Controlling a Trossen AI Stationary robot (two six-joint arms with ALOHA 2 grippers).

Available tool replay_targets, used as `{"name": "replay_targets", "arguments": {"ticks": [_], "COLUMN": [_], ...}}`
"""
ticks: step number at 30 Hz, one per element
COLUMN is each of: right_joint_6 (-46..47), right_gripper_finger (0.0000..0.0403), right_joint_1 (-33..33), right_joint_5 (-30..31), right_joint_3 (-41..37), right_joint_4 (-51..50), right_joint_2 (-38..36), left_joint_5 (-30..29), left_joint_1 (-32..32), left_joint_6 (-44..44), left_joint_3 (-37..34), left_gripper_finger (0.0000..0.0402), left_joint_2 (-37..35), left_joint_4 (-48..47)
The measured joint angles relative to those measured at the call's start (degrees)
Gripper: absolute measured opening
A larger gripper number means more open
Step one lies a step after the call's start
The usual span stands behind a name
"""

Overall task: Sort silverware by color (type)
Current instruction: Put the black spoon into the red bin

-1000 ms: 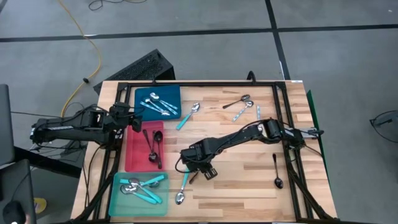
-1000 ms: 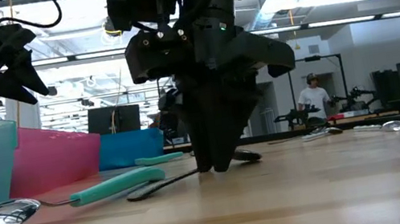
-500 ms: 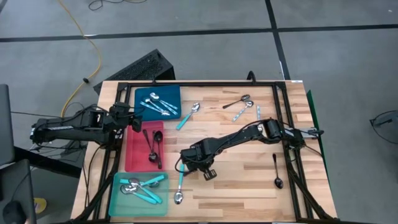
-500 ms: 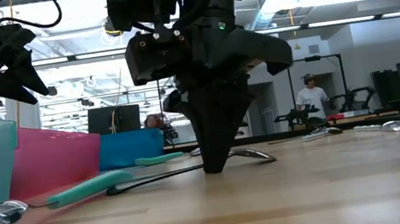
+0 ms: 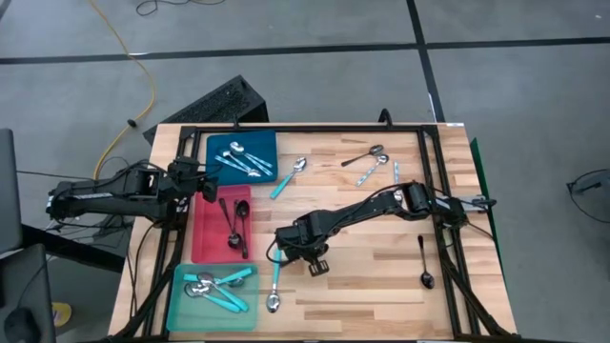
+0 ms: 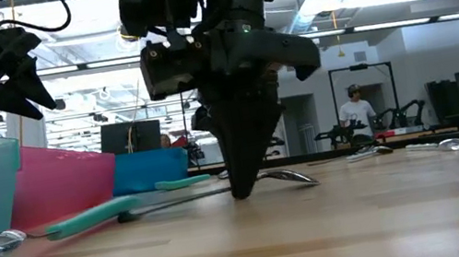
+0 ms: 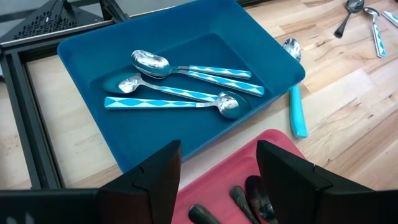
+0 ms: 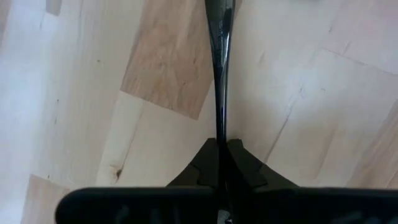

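A pale wooden table [image 5: 381, 276] carries a red tray [image 5: 205, 238] between a blue tray [image 5: 267, 143] and a teal tray [image 5: 181, 310], with loose spoons [image 5: 374, 164] to the red tray's right and one black spoon [image 5: 424, 262] farthest right.

1. Three trays sit in a row along the counter's [image 5: 381, 272] left side: far tray [image 5: 242, 157], middle tray [image 5: 205, 233], near tray [image 5: 212, 297].
2. Each tray holds spoons.
3. The right end effector [image 5: 307, 259] is at mid-counter, just right of the middle tray.
4. The left end effector [image 5: 205, 186] is over the far and middle trays.
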Motion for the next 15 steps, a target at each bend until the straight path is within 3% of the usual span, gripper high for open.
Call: {"name": "replay_targets", "arguments": {"ticks": [15], "right_joint_6": [-0.09], "right_gripper_finger": [0.0029], "right_joint_1": [-2.31], "right_joint_5": [-1.40], "right_joint_3": [6.85], "right_joint_4": [-0.53], "right_joint_2": [0.02], "left_joint_5": [0.02], "left_joint_1": [-0.02], "left_joint_6": [0.00], "left_joint_3": [-0.02], "left_gripper_finger": [0.0195], "left_joint_2": [0.00], "left_joint_4": [0.00]}}
